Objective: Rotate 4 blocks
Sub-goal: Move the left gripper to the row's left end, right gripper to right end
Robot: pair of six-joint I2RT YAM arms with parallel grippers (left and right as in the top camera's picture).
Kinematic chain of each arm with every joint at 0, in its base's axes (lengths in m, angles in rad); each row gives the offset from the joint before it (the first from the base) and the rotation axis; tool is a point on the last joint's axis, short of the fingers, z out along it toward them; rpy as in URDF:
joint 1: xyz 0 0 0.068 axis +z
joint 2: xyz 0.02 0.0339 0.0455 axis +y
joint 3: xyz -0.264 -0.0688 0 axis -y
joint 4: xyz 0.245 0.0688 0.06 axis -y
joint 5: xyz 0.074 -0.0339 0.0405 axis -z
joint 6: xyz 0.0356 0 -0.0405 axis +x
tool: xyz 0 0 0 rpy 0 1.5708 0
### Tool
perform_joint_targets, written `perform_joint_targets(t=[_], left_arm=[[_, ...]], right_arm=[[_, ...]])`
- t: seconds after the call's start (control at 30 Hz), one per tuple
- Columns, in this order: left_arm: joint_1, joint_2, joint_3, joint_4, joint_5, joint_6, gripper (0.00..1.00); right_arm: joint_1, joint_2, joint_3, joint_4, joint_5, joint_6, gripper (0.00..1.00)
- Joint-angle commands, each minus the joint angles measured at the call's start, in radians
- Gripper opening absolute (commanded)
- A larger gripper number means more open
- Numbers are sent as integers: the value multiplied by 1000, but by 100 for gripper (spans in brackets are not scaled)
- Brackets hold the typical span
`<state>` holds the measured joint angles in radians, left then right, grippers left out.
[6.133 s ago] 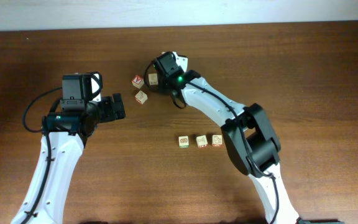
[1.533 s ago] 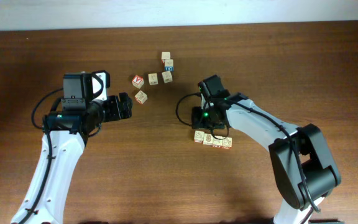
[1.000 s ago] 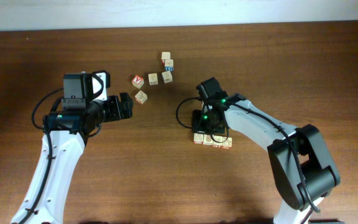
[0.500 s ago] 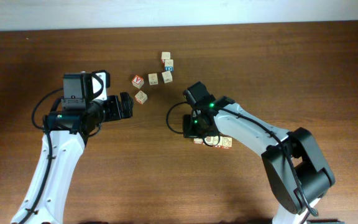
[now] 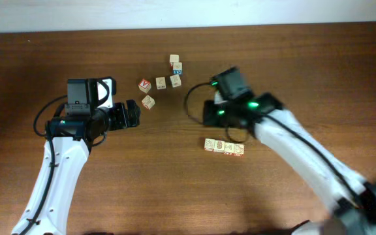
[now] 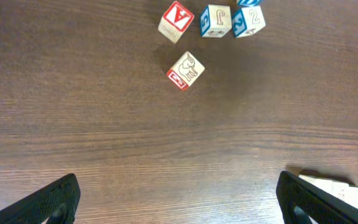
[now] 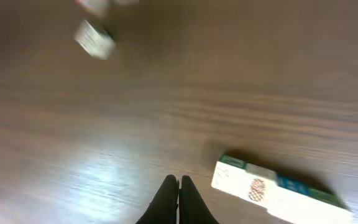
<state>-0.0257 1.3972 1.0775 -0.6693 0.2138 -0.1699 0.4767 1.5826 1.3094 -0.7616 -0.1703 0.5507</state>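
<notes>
Can't read row of blocks (image 7: 272, 190) from right wrist: motion-smeared. Same for lone cube (image 7: 94, 38) far left. Overhead: block faces too small to resolve, right arm (image 5: 331, 176) blurred toward near right. Left wrist: blue cube (image 6: 248, 2) cropped at top edge.

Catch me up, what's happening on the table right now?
Neither arm is holding anything. The right tool is shut and empty, well above the row of blocks and not touching it; the blocks lie side by side in a tight line. The left tool is wide open and faces the loose cubes farther back. The nearest cube sits well clear of it.
</notes>
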Motion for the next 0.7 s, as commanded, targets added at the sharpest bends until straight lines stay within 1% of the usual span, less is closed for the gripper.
perform_joint_targets(t=[0.0,0.03,0.07,0.1,0.17,0.2,0.23,0.27,0.3,0.33,0.37,0.4,0.43,0.47,0.5,0.53,0.6,0.63,0.67], left_arm=[[-63,2,4,18,80,-3,99],[-100,2,4,24,79,-41,99],[-139,4,4,37,80,-106,98],[-185,14,4,68,116,-119,96],[-240,61,4,91,178,-122,85],[-266,106,5,107,212,-125,75],[-304,188,5,149,277,-134,57],[-328,247,6,180,294,-179,31],[-347,292,6,203,287,-216,11],[-354,322,5,202,278,-253,0],[-357,334,5,202,280,-253,0],[-360,344,5,202,283,-245,0],[-360,351,5,206,311,-210,0],[-360,373,5,208,395,-160,0],[-360,404,5,206,451,-130,0],[-360,444,5,204,479,-127,0],[-360,491,5,233,480,-120,0],[-360,500,5,242,515,-80,0],[-360,506,5,243,535,-67,0]], right_arm=[[-163,-284,19,-143,-13,-71,8],[-223,-356,19,-201,-13,-78,17],[-301,-436,19,-272,-12,-117,23],[-398,-508,19,-361,-4,-163,25],[-520,-518,18,-452,-6,-226,24],[-555,-507,18,-474,-19,-261,24],[-603,-462,17,-488,-98,-343,24],[-609,-425,16,-488,-132,-373,23],[-609,-352,14,-484,-145,-390,14],[-609,-269,0,-477,-178,-415,7],[-609,-211,-17,-467,-245,-469,4],[-609,-158,-42,-444,-314,-517,4],[-609,-116,-68,-415,-370,-555,4],[-609,-72,-105,-370,-410,-589,4],[-610,-69,-132,-328,-409,-589,4],[-613,-69,-134,-315,-408,-591,4],[-625,-69,-148,-314,-394,-592,4],[-634,-69,-171,-299,-394,-596,4],[-653,-69,-209,-266,-395,-595,4]])
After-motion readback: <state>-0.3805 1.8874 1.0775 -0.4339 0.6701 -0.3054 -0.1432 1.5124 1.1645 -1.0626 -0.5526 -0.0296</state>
